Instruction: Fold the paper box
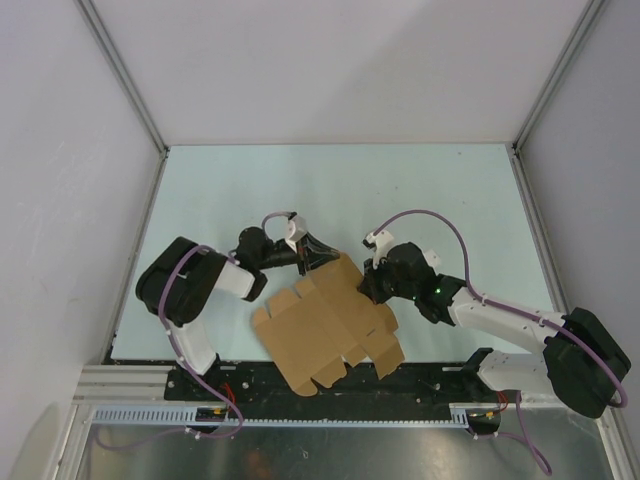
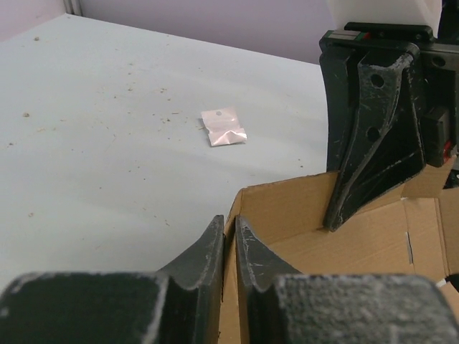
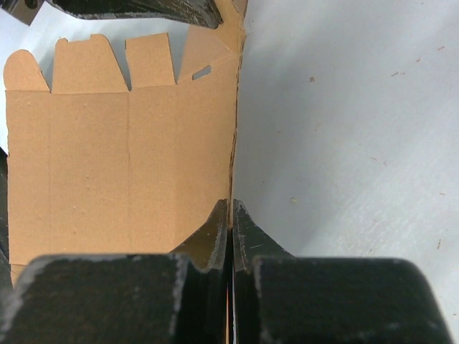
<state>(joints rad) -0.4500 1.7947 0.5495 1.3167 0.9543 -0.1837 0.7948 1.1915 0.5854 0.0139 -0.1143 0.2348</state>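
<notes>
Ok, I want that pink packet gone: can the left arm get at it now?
Probably, but not yet: the left gripper pinches the paper box edge and must let go first. Beyond that, only bare table lies before the pink packet.

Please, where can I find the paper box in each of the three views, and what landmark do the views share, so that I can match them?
Top external: the paper box lies at bottom centre.
Left wrist: lower right, with its raised flap upright.
Right wrist: the paper box fills the left half.
Shared landmark: the right gripper, jaws shut on that raised flap.
</notes>
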